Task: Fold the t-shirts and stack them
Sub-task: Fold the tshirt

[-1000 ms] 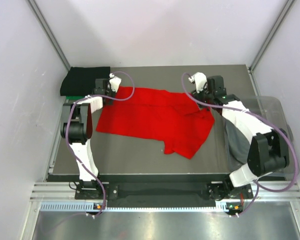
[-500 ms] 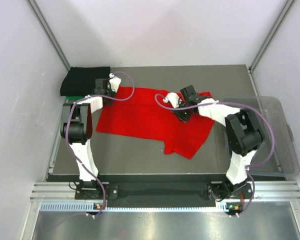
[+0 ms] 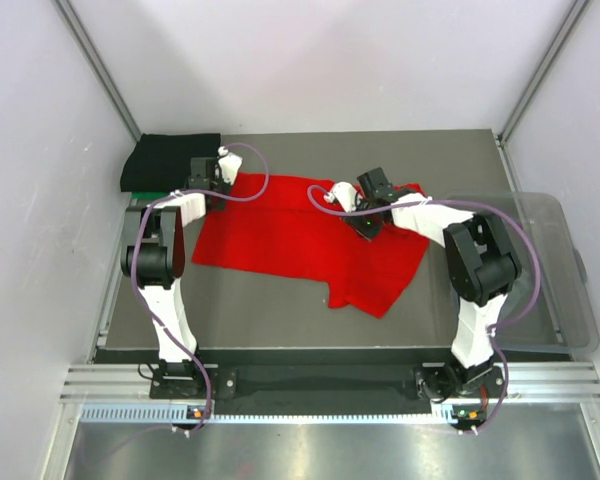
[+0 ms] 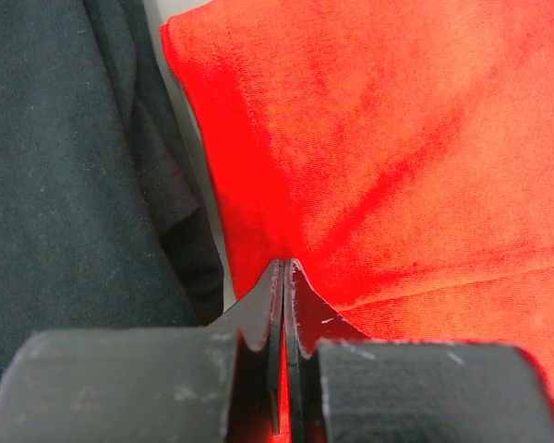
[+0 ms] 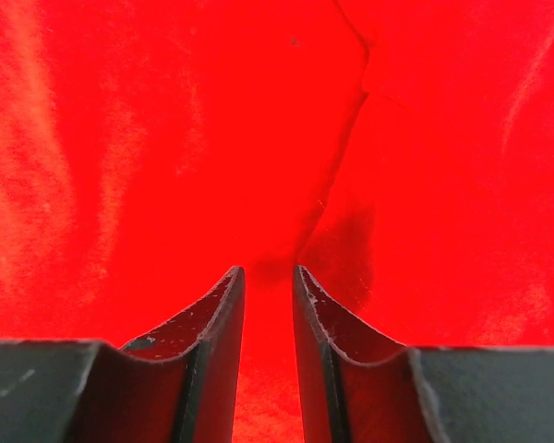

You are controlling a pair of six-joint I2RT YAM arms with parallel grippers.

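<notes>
**K:** Left gripper [image 4: 284, 269] is clamped tight on the red t-shirt [image 3: 280, 235], at a corner of it. The wrist view shows cloth squeezed in the slit between the jaws. The top view only shows the arm sitting at that corner.

**M:** Where's the shirt?

**K:** Spread over the middle of the table [image 3: 280, 310], one flap hanging toward 5 o'clock. The pinched corner is at the shirt's 10 o'clock, just beside the black t-shirt [image 3: 165, 160].

**M:** Right gripper [image 5: 268, 277]?

**K:** Down on the shirt's 2 o'clock part. Jaws nearly together with a thin gap, red cloth showing in it. Can't tell if it's pinched or just lying under them. The wrist view shows a crease running off from the tips, invisible from above.

**M:** Anything else?

**K:** Clear bin [image 3: 570, 300] at the table's 3 o'clock edge, top view only.
</notes>
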